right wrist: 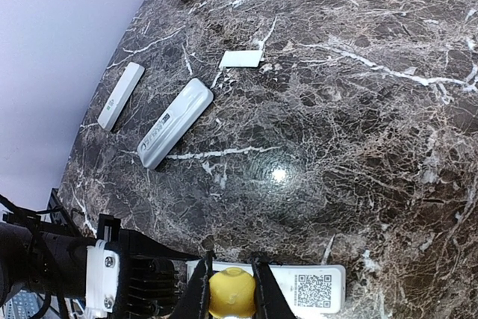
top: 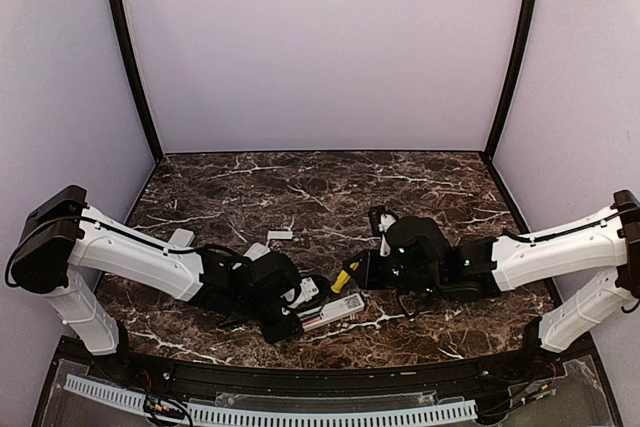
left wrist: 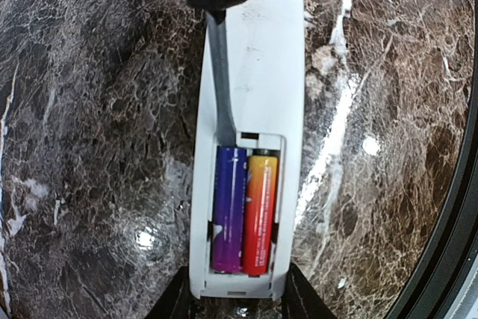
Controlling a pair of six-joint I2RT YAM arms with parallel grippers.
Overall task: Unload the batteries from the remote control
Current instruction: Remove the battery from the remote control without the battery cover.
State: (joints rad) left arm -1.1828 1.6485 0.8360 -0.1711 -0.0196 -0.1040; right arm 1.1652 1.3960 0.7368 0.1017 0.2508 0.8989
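Table (top: pixel 300 182) top was dark brown marble-look with white veining. Pale lilac back wall (top: pixel 320 47) stood well beyond both sets of jaws, with matching side walls (top: pixel 50 67) outboard of each. Black corner posts (top: pixel 128 57) at the back. Light glared off the top: one glare spot (right wrist: pixel 278 175) ahead of the right gripper (right wrist: pixel 231 278) jaws, two more flanking the left gripper (left wrist: pixel 237 300) jaws. Black curved rim (top: pixel 330 372) ran behind the jaws, white slotted duct (top: pixel 300 414) below it.

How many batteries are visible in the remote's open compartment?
2. In the left wrist view, a purple-blue battery lies left and an orange-red battery right, side by side in the open bay of the remote. No others show; the arms may hide some.
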